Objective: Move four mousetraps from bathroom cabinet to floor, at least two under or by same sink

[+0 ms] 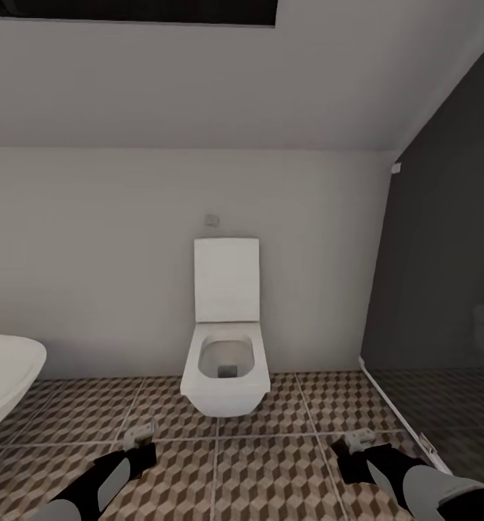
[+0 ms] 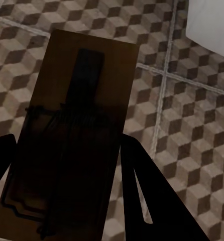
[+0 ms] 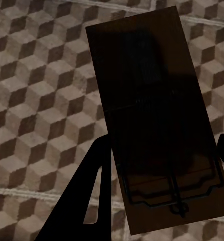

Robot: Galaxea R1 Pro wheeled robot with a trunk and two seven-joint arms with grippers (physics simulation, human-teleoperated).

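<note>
A brown wooden mousetrap (image 2: 77, 125) with dark wire parts is clamped between the two dark fingers of my left gripper (image 2: 64, 145), held above the cube-pattern bathroom floor (image 2: 192, 115). My right gripper (image 3: 164, 145) is shut on a second mousetrap (image 3: 152, 110) in the same way. In the head view the left gripper (image 1: 139, 434) and the right gripper (image 1: 359, 438) hover low over the floor (image 1: 270, 463), either side of the toilet. The cabinet is out of view.
A white wall-hung toilet (image 1: 226, 362) with its lid up stands straight ahead against the pale wall. The rim of a white sink (image 1: 6, 376) juts in at the left. A dark glass partition (image 1: 444, 289) closes the right side.
</note>
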